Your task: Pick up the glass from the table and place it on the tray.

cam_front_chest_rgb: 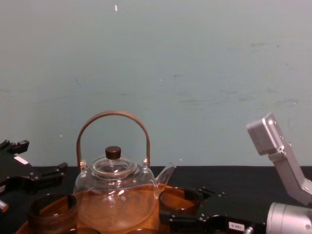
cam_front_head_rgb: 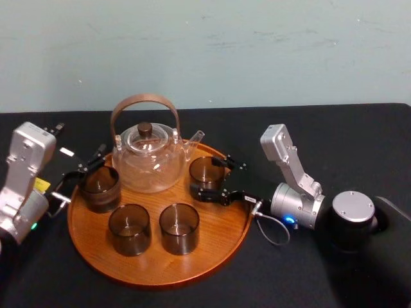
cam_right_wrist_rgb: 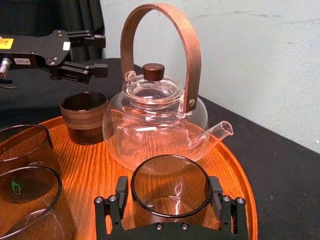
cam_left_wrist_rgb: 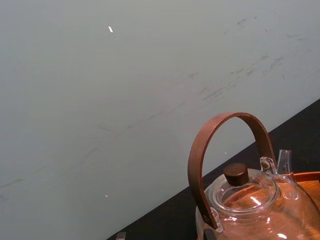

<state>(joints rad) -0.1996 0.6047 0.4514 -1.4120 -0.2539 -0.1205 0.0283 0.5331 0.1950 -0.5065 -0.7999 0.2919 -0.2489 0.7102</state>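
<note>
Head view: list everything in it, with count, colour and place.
table: one, black, under everything.
tray: one, orange-brown, middle of the table.
teapot: one, clear with a brown handle, back of the tray.
glasses: four, smoky brown, all on the tray.
wall: one, pale green, behind the table.
left end effector: one, black, open, by the back-left glass.
right end effector: one, black, open, flanking the back-right glass.

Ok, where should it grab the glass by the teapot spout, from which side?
Probably grip the glass by its side wall at mid-height, from the robot's right over the tray's rim. It stands upright and the teapot's spout crowds its other side. The right gripper sits around it there. The left gripper hovers by another glass.
</note>
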